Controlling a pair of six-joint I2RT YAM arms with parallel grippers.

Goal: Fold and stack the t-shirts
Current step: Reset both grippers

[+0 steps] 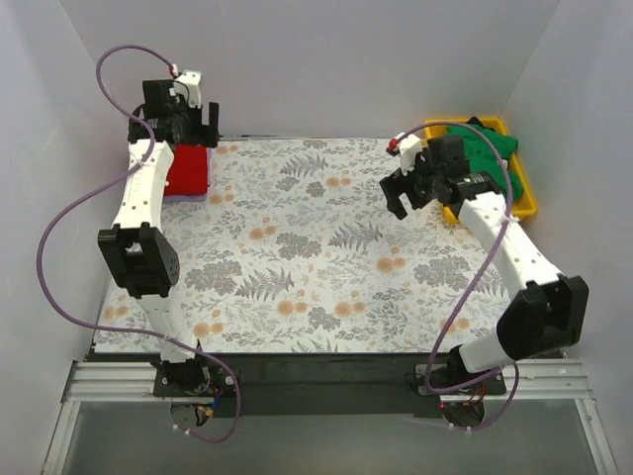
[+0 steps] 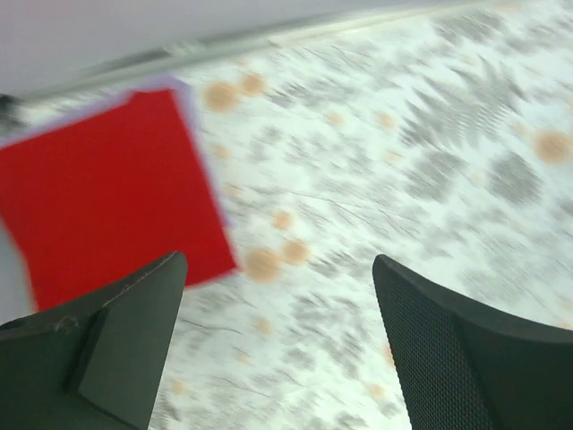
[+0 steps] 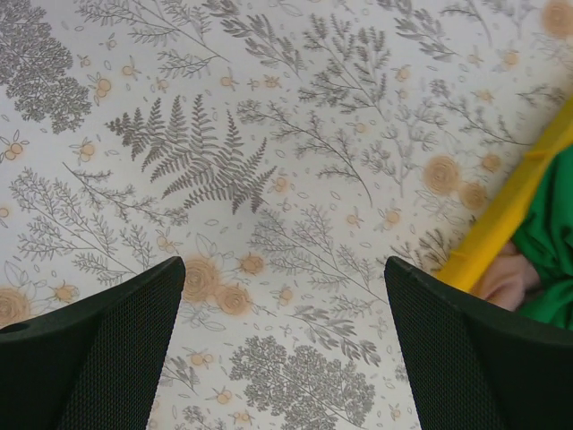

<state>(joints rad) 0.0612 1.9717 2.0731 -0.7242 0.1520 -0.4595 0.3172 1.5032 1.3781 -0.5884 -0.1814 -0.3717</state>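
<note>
- Floral table cloth point(image 1: 326, 247) is bearing the folded red t-shirt point(image 2: 107, 188), opposite the yellow tray point(image 1: 529, 203)
- left gripper point(image 2: 279, 269), right gripper point(image 3: 284, 269) are gaping empty
- tray's green t-shirt point(image 1: 492, 148) probably needing grasping next

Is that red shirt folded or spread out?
Folded: the red shirt is a compact, straight-edged rectangle, with no sleeves showing.

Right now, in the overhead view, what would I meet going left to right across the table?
Folded bright red cloth t-shirt → floral-patterned tablecloth → right arm's open black pincer → yellow plastic tray holding the green cloth t-shirt.
</note>
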